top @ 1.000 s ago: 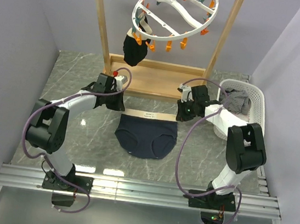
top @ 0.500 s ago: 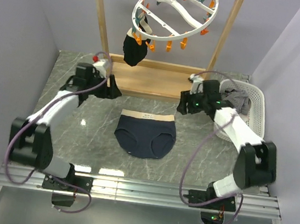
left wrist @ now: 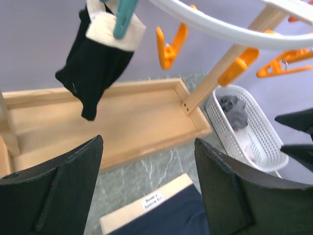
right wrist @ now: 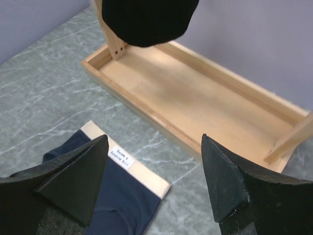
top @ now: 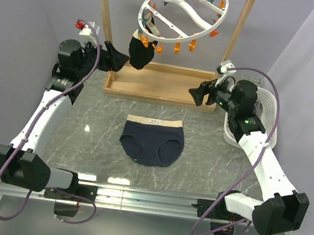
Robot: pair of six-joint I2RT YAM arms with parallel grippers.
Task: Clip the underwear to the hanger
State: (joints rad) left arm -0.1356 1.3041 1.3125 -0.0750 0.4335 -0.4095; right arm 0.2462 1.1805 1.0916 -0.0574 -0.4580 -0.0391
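Note:
The navy underwear (top: 152,141) with its cream waistband lies flat on the marble table, held by nothing. It also shows low in the left wrist view as underwear (left wrist: 168,213) and in the right wrist view as underwear (right wrist: 110,193). The white ring hanger (top: 185,11) with orange and teal clips hangs from the wooden rack above; its rim hanger (left wrist: 220,29) crosses the top of the left wrist view. My left gripper (top: 114,57) is open, raised at the far left near the rack post. My right gripper (top: 197,94) is open, raised at the right. Both left gripper (left wrist: 149,142) and right gripper (right wrist: 154,139) are empty.
A small black garment (top: 139,51) is clipped to the hanger's left side. The wooden rack's tray base (top: 161,83) lies behind the underwear, its posts at both ends. A white basket (top: 260,105) holding grey cloth stands at the right, close to the right arm.
Both grippers were shut at the waistband's corners; they have opened, let go, and lifted up and outward. The underwear stays flat on the table.

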